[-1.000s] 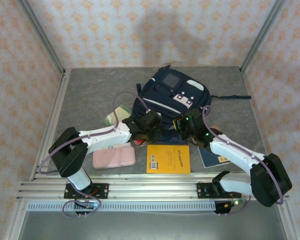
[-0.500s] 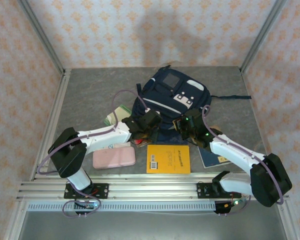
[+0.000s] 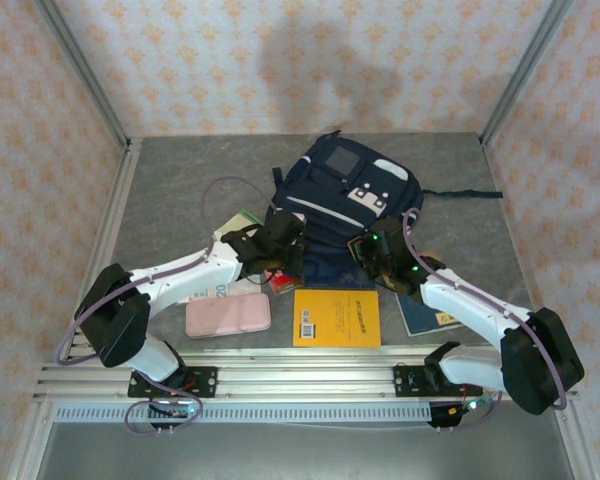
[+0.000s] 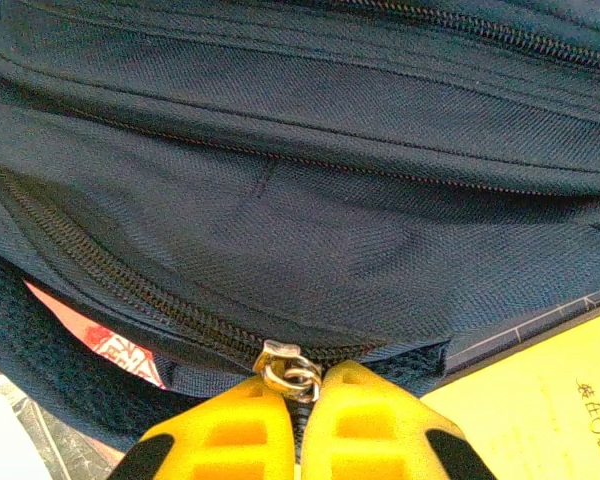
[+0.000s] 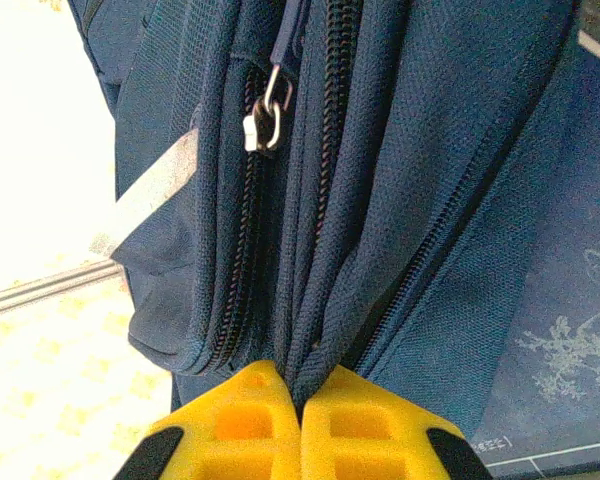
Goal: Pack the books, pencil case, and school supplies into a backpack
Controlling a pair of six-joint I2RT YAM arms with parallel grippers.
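The navy backpack (image 3: 340, 190) lies flat mid-table with its white-patched pocket facing up. My left gripper (image 3: 277, 252) sits at its near left edge, shut on a metal zipper pull (image 4: 285, 364) of the backpack (image 4: 310, 190). My right gripper (image 3: 366, 250) is shut on a fold of backpack (image 5: 400, 200) fabric beside the zipper track. The orange-yellow book (image 3: 336, 317) lies in front, with a navy book (image 3: 426, 314) to its right and the pink pencil case (image 3: 228, 315) to its left. A red packet (image 4: 85, 325) peeks from under the bag.
A green-edged packet (image 3: 236, 224) lies left of the backpack, partly under my left arm. A second zipper pull (image 5: 264, 118) hangs on another track. A dark strap (image 3: 460, 194) trails right. Metal rails (image 3: 300, 375) run along the near edge, and papered walls enclose the table.
My left gripper has slid left along the backpack's near edge with the zipper pull in it, and the left arm has swung left. The right gripper has held still.
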